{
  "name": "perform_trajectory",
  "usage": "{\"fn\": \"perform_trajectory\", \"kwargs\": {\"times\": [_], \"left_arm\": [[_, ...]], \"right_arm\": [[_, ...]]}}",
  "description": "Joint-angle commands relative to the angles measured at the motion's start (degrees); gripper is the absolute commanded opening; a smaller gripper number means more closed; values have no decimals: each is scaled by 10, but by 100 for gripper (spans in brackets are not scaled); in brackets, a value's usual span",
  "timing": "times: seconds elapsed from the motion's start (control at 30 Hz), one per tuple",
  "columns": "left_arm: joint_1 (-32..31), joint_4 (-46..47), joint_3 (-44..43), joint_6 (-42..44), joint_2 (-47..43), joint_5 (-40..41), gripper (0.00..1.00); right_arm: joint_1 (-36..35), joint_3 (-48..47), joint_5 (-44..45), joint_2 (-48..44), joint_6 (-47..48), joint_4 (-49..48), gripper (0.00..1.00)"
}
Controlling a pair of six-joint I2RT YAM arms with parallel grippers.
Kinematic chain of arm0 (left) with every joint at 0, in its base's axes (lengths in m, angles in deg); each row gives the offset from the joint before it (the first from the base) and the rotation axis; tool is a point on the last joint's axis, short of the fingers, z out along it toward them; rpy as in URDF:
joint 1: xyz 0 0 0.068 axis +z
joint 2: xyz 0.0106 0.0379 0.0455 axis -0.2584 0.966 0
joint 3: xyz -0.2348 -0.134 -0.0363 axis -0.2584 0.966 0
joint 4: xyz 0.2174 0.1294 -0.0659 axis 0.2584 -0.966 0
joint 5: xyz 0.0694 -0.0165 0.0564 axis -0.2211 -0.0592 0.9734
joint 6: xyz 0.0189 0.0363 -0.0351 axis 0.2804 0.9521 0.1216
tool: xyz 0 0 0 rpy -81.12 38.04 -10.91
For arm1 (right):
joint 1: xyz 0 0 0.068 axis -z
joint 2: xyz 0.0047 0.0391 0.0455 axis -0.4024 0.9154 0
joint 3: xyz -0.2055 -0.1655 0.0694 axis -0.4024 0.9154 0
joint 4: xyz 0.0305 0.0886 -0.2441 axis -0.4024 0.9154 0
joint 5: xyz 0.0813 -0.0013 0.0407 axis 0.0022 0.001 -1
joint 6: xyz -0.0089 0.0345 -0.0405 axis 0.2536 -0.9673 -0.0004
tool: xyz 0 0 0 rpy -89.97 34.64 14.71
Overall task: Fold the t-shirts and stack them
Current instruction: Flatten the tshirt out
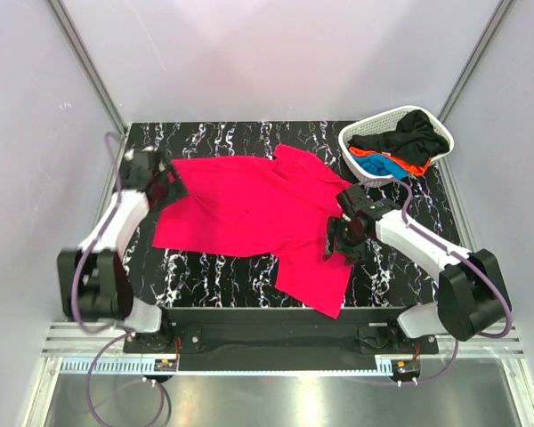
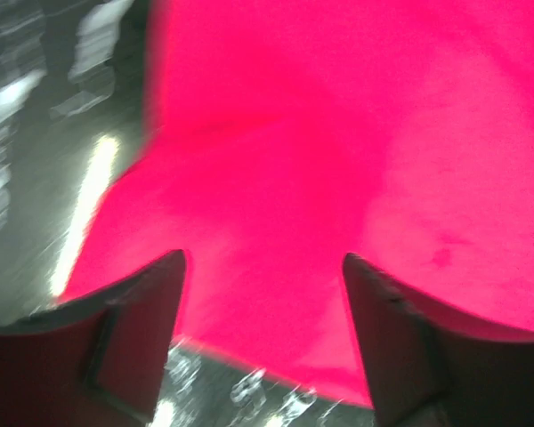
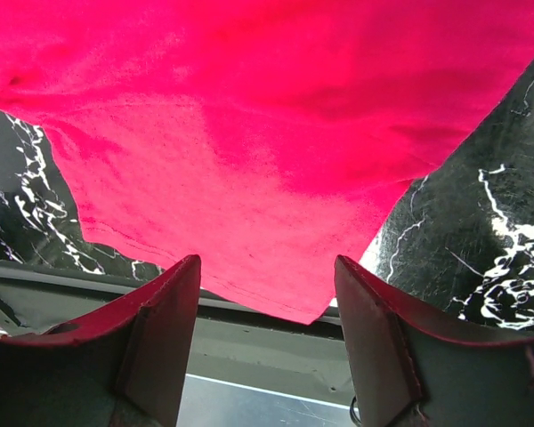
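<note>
A large pinkish-red t-shirt lies spread and rumpled across the black marble table. One lower corner hangs over the near edge. My left gripper is at the shirt's left edge. In the left wrist view it is open, its fingers straddling the red cloth near its edge. My right gripper is over the shirt's right side. In the right wrist view it is open above the hanging hem, with nothing gripped. Black, orange and blue t-shirts lie bunched in the basket.
A white lattice basket stands at the table's back right corner. Bare marble shows along the front left and back of the table. Pale walls and metal frame posts enclose the table. The arm bases sit on a rail at the near edge.
</note>
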Motion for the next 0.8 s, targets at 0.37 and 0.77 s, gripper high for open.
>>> {"fn": "perform_trajectory", "kwargs": {"times": [0.37,0.77], "left_arm": [[203,1,152,-105,-18,-48,62],[226,28,149,-136,61,-75,51]], "right_arm": [[1,24,-40,-39,-20,-2,68],[2,87,-35,-103,-57,-7,68]]}}
